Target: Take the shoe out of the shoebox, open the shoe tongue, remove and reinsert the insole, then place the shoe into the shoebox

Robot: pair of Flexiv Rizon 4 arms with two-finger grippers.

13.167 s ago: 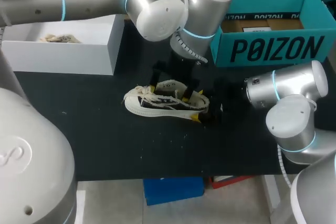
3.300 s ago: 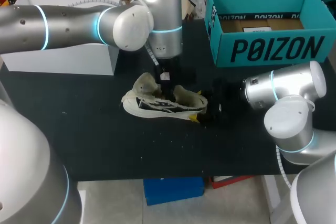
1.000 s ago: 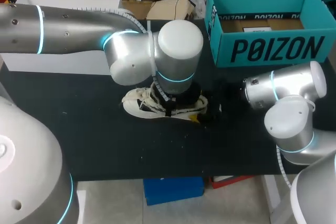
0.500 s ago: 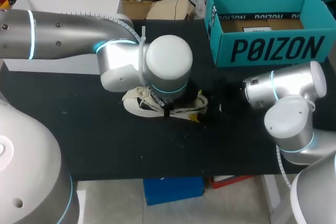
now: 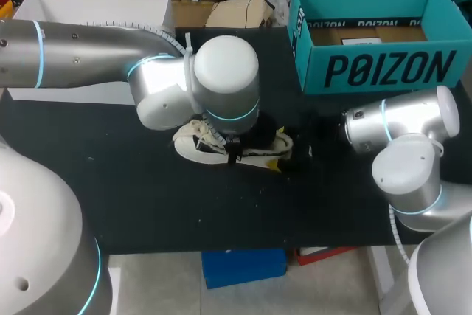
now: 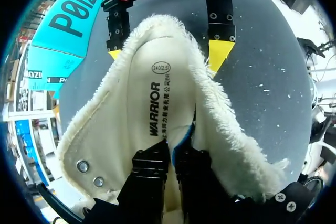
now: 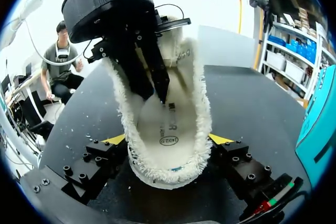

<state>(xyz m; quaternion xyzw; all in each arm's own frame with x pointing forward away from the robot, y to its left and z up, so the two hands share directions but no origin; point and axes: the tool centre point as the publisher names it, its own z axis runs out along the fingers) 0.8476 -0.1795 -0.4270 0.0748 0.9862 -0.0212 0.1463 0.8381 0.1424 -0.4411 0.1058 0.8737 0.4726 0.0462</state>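
1. The shoe (image 5: 193, 147) lay on the dark desk (image 5: 147, 204). It was out of the blue shoebox (image 5: 383, 68), which stood well apart at the back.
2. The shoe was wide open on top, and its fluffy white inside showed.
3. The right hand (image 7: 167, 139) was closed on the heel, one yellow tip on each side. It held the shoe in place.
4. The left hand (image 6: 170, 149) reached down into the shoe from above. Its two fingers were pressed close together on the insole (image 6: 157, 95). I could not tell if a bit of the insole was pinched between them.
5. The insole was inside the shoe, so I think pulling it out was the job in hand.
6. The insole looked thin, soft and bendy. I think it would fold, not break.
7. Its edge looked like the best place to grab. The flat middle gives nothing to pinch.
8. The fluff might cling to the insole, so a slow pull up seemed wise.
9. The shoe looked light and soft too. It could come up with the insole if the right hand let go of the heel.
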